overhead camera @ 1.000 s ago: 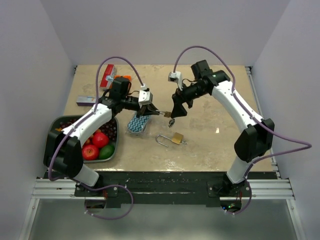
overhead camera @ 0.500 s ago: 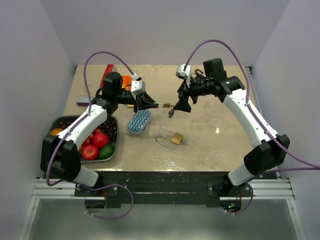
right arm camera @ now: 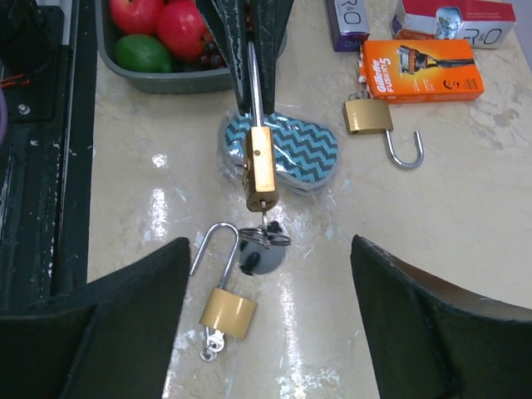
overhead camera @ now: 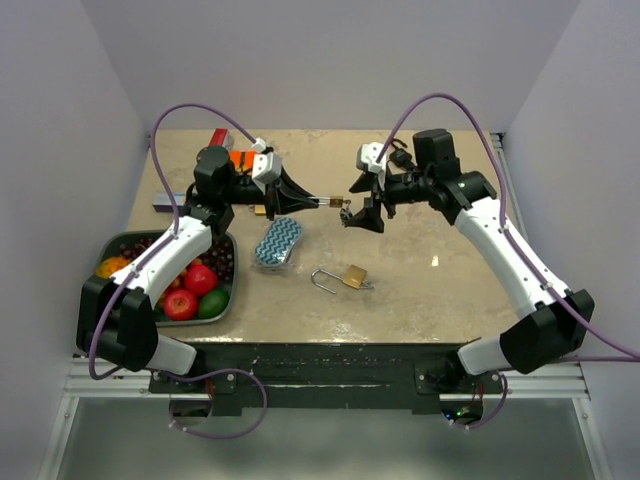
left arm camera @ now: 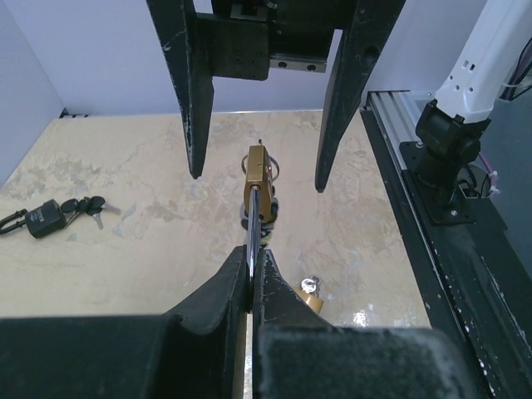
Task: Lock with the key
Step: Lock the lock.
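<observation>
– Two arms meet in the air over the middle of the surface, nearer its far edge. The left gripper has its jaws clamped on the shackle of the brass padlock. The lock body points at the right gripper, whose jaws stand wide apart just short of it. What can go wrong from here?

– Biggest first: the right jaws may close on the lock body rather than the key, which is small and sits straight in line with it. Next, the padlock is held only by that thin shackle. A twist on the key may swivel the whole lock in the left jaws, and the turn is lost. Smallest: the key ring dangles below and may get pinched along with the key, spoiling the grip.

– And what can't you make out?

– Mainly whether the shackle is pushed home or open, because the left jaws cover its bend and both wrist views see it edge-on. The key seems to sit in the keyhole, but how deep I cannot tell. A spare padlock lies open by the near edge; its own key is too small to read.
</observation>
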